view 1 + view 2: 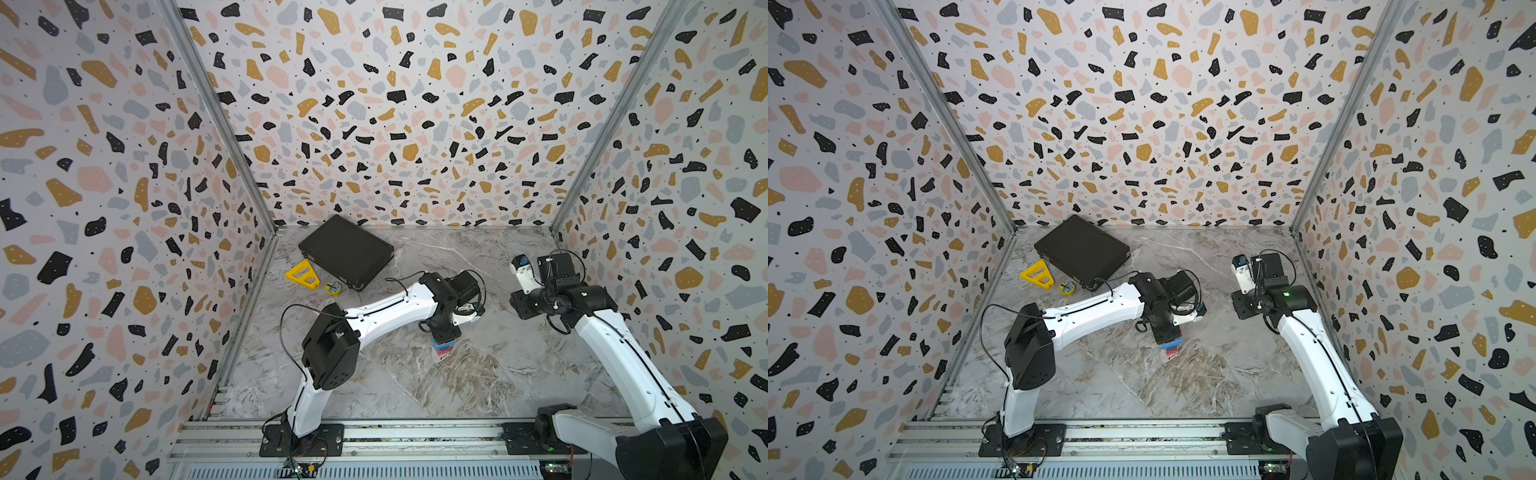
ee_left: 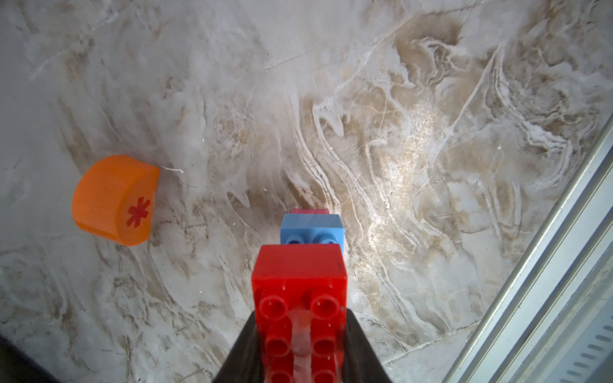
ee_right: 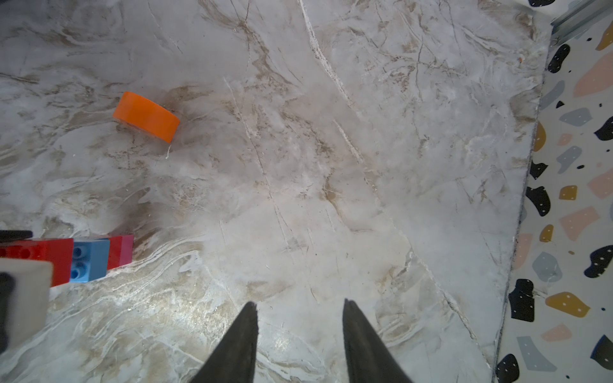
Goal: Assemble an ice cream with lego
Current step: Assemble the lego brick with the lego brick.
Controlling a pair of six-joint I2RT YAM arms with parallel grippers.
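In both top views, the left tool (image 1: 446, 332) (image 1: 1168, 330) points straight down over the middle of the marble surface (image 1: 415, 382). It is clamped on the top of the brick stack (image 1: 444, 348) (image 1: 1172, 348), whose blue and red layers show below the black fingers. The right arm (image 1: 602, 332) is raised well apart from it. By the back left corner lie a flat black case (image 1: 347, 251), a yellow triangular frame (image 1: 303, 275) and a small yellow round disc (image 1: 333, 288), all far from the stack.

In the left wrist view, two dark fingers (image 2: 243, 348) pinch the long red brick (image 2: 298, 275), its studs facing the camera. Beyond it come a light-blue brick (image 2: 311, 228) and a sliver of pink. The orange dome (image 2: 114, 199), with a red asterisk on its flat face, rests alone on the surface, near the stack but not touching it.

In the right wrist view, the right tool (image 3: 300, 303) hangs with its fingers spread and nothing between them, above bare marble. The dome sits apart from the stack, which here shows red, blue, red and pink layers. Whether the pink end touches the surface cannot be told.
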